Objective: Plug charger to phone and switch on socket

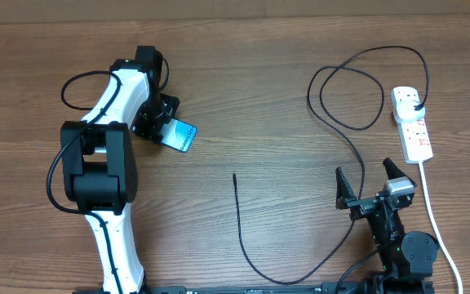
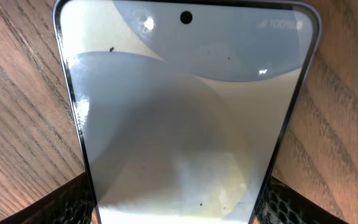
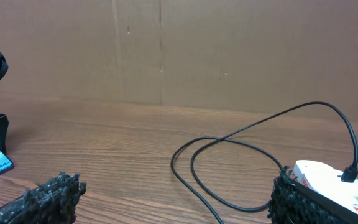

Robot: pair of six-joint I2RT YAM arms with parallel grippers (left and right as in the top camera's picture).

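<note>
Left wrist view shows only the phone point(image 2: 185, 118) with the left gripper point(image 1: 168, 126) pads point(image 2: 73, 202) clamped on its two side edges, lower end cut off; overhead adds the charger point(image 1: 239, 220) tip loose on the table point(image 1: 284, 98), plug in the socket point(image 1: 415, 135), right gripper point(image 1: 374, 184) wide open, empty.

A faint "100%" stands on the screen of the phone point(image 2: 179, 124), in a corner at the end farthest from the left gripper point(image 2: 176, 208). The red marks on the socket point(image 1: 412, 122) are too small to read.
</note>
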